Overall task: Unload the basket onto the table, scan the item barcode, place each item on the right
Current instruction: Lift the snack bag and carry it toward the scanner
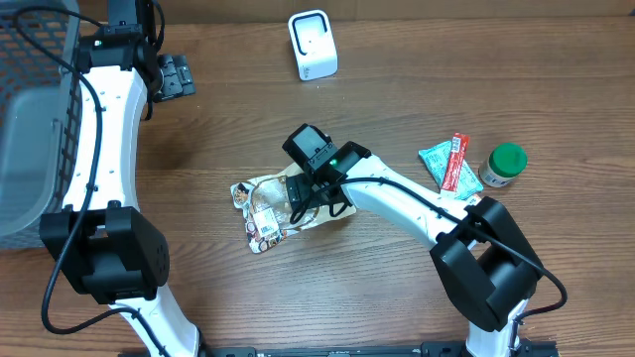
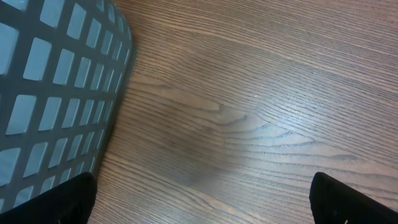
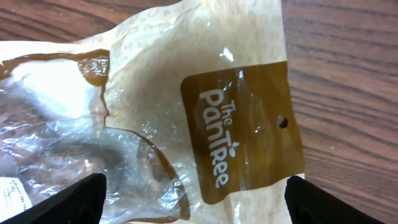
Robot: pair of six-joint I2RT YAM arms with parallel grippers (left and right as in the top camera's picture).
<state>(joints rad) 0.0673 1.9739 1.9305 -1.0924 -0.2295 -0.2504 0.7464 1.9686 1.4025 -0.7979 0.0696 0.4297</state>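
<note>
Over the PanTree bag (image 3: 236, 124), the right gripper (image 3: 194, 186) hangs spread wide astride it, apparently readying a pickup.

The light is bright and even. White glare shines on the clear snack bag (image 3: 186, 74). A soft gray shadow lies on the table (image 2: 205, 124) beside the basket (image 2: 56, 93).

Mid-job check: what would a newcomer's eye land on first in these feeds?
The crinkly PanTree pouch at the table's centre stands out most, with the right tool open right over it. A white scanner stands near the far edge. A grey basket fills the left side, with the open left tool beside it.
</note>
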